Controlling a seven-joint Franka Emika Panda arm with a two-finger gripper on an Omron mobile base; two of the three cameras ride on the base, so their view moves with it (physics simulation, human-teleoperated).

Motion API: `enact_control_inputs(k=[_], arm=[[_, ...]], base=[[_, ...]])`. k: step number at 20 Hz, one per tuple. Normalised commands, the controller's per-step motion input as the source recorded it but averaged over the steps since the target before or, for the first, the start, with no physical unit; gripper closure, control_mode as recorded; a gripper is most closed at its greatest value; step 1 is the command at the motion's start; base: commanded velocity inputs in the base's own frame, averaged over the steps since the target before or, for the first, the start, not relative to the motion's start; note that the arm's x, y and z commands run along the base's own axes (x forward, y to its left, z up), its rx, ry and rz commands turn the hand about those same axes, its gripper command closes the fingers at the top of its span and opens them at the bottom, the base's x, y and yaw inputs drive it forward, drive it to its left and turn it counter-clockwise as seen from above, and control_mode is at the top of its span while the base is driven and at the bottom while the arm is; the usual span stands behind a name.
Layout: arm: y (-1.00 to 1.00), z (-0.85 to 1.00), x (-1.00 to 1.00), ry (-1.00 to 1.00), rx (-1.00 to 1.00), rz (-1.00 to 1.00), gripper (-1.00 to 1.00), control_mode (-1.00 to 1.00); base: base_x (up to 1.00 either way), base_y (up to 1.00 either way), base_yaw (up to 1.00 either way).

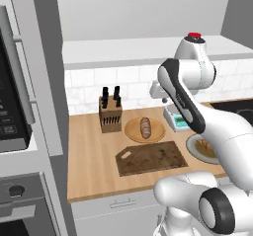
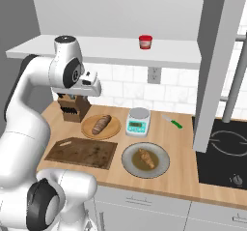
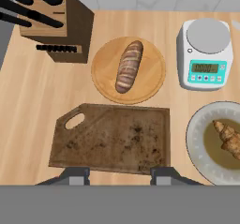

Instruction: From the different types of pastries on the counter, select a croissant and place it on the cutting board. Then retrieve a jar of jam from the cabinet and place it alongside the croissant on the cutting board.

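Overhead, gripper (image 3: 120, 175) open, empty, above cutting board (image 3: 112, 138) near counter's (image 3: 28, 110) front edge; croissant (image 3: 228, 137) plated alongside; loaf (image 3: 128, 66) behind.

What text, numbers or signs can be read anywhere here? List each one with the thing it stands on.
None can be read.
kitchen scale: its display shows a row of digits and there are buttons beneath, too blurred to read.
microwave: pale marks on its control panel, too small to read.
jar of jam: no label can be made out.
stovetop: only white burner outlines, no writing.
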Motion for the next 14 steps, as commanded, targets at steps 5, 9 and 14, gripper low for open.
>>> enact_control_inputs(k=[5,9,14], arm=[[0.03,0.0,0.06,0.0,0.0,0.0,-1.0,-1.0],[0.0,0.14,0.0,0.0,-0.03,0.0,-1.0,-1.0],[-0.29,0.34,0.0,0.0,-0.02,0.0,-1.0,-1.0]], base=[[0.0,0.0,0.0],[0.0,0.0,0.0],[0.0,0.0,0.0]])
